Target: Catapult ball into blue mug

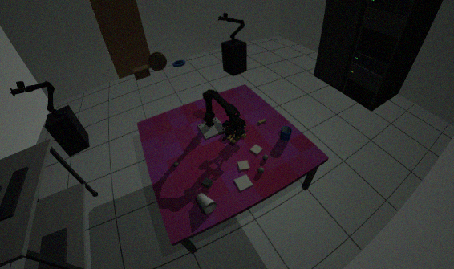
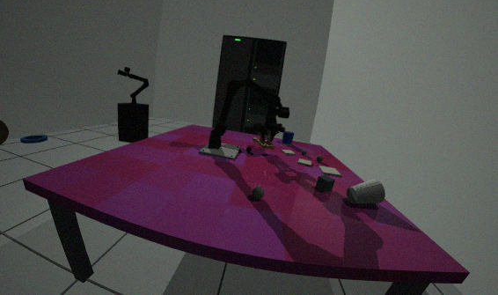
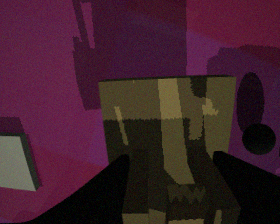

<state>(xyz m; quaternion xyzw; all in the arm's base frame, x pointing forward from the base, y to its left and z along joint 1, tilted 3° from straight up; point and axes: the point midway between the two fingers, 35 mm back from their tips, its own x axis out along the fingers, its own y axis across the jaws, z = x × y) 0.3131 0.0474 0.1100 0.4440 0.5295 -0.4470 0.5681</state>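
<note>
My gripper [image 1: 235, 132] [image 2: 266, 138] [image 3: 171, 160] is shut on the yellow catapult [image 1: 237, 137] [image 2: 267, 145] [image 3: 218, 100], which fills the middle of the wrist view and looks slightly raised off the table. The blue mug [image 1: 285, 133] [image 2: 288, 137] stands upright at the far right of the table. One small grey ball [image 1: 176, 165] [image 2: 258, 193] lies on the table's left part in the top view. Two more roundish grey things [image 1: 265, 157] [image 1: 261, 170] are beyond the pale tiles. I cannot tell which is the task's ball. A dark round thing [image 3: 259, 138] shows beside the catapult.
Pale square tiles [image 1: 256, 149] [image 1: 243, 165] [image 1: 243, 183] lie between the catapult and the table's front edge. A dark cube [image 1: 207, 182] [image 2: 325, 183] and a white cup on its side [image 1: 206, 203] [image 2: 366, 192] are near that edge. A small yellowish block [image 1: 261, 121] lies behind.
</note>
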